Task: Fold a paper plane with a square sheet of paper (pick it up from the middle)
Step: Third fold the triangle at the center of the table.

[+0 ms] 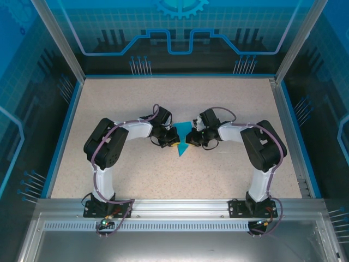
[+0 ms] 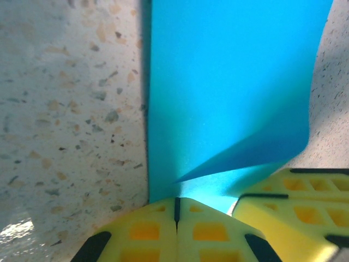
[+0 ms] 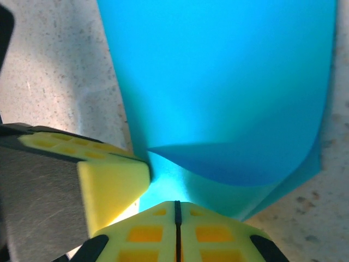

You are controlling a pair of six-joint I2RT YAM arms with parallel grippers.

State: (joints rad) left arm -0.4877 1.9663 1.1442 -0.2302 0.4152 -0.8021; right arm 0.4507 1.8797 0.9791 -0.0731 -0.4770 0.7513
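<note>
Here paper plane point(image 1: 182, 141) points nearward, axis far-near.

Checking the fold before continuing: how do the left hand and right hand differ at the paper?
Left hand sits at the left edge of the teal paper, right hand at its right edge. Left hand points right, right hand points left. Both are shut, yellow fingertips nearly meeting at the paper.

No writing, numbers or brand marks are legible; the blue printed back panel point(image 1: 109, 27) bears a pale gear emblem point(image 1: 181, 6).
</note>
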